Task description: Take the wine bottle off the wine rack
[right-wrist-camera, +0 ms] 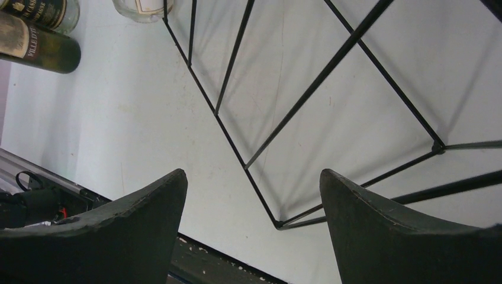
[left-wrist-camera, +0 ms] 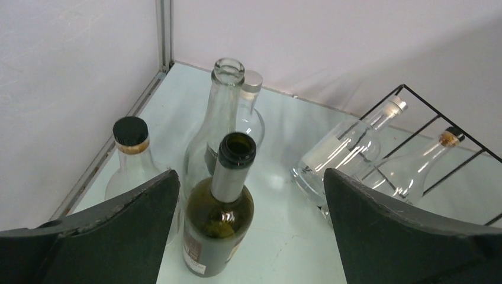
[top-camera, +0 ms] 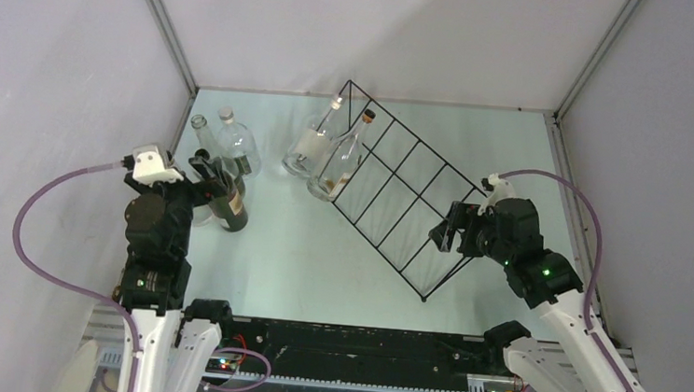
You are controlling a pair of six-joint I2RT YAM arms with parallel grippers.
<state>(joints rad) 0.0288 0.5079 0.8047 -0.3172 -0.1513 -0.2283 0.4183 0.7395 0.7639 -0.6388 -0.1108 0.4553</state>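
The pale, glossy counter (top-camera: 292, 248) carries a long black thin-wire wine rack (top-camera: 398, 193), set on a slant from the far middle toward the near right. The right end effector (top-camera: 443, 230) hovers at the rack's near end with its fingers spread apart, one lower wire corner showing between them and nothing gripped. Two clear glass bottles lie tilted in the rack's far compartments, well apart from that end effector: one with a white stopper (top-camera: 310, 144), and just beside it one with a cork (top-camera: 338, 165). The left end effector (left-wrist-camera: 248, 177) is also spread wide above an upright dark green glass bottle (left-wrist-camera: 219, 213), which stands between its fingers without touching them, left of the rack. Three clear upright bottles (left-wrist-camera: 216, 124) cluster behind the green one.
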